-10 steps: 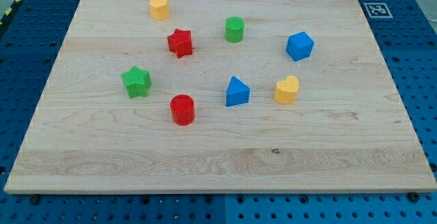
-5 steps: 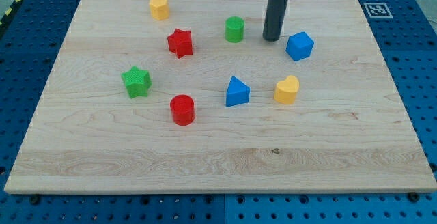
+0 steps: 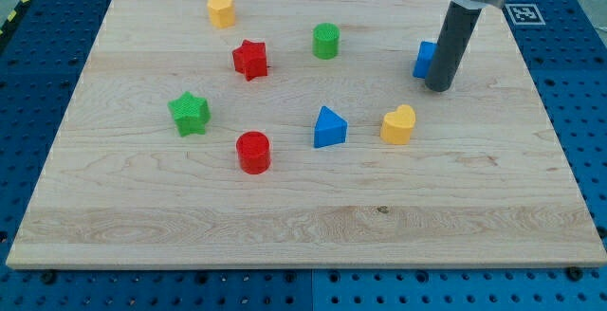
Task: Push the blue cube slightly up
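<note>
— Progress? Where's the blue cube (image 3: 424,59)?

— Upper right part of the tabletop (image 3: 303,221), mostly behind my tip's rod. Only its left slice shows. My tip (image 3: 438,88) sits at the cube's lower right, seemingly right against it, though contact is hidden.

— So the push is done?

— Can't say from this. I'd judge it's only beginning: my tip is placed below the cube, ready to drive it toward the view's top.

— Tool state?

— No jaws at all, just a rod holding nothing.

— Anything else unclear?

— The arm above the rod's mount is cut off by the view's edge. Yellow block (image 3: 398,124) sits nearby, below, apart from my tip.
</note>
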Motion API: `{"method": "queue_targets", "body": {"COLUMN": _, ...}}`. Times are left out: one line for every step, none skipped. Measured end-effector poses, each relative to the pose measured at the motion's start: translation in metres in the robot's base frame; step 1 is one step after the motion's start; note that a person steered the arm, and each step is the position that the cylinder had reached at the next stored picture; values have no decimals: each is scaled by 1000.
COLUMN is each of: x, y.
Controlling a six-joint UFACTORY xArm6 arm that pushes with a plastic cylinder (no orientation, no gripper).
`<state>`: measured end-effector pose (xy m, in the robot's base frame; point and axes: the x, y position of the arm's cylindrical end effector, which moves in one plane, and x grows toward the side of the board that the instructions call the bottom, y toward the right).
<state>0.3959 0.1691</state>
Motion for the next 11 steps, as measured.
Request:
{"method": "queue_targets", "body": {"x": 0, "y": -11}}
{"method": "queue_targets", "body": {"x": -12, "y": -28}}
{"method": "queue_targets", "body": {"x": -38, "y": -28}}
{"method": "queue_targets", "body": {"x": -39, "y": -22}}
{"method": "queue_targets", "body": {"x": -33, "y": -20}}
{"method": "queue_targets", "body": {"x": -32, "y": -7}}
{"method": "queue_targets", "body": {"x": -32, "y": 16}}
{"method": "queue_targets", "body": {"x": -33, "y": 25}}
{"method": "queue_targets", "body": {"x": -37, "y": 25}}
{"method": "queue_targets", "body": {"x": -56, "y": 26}}
{"method": "queue_targets", "body": {"x": -73, "y": 26}}
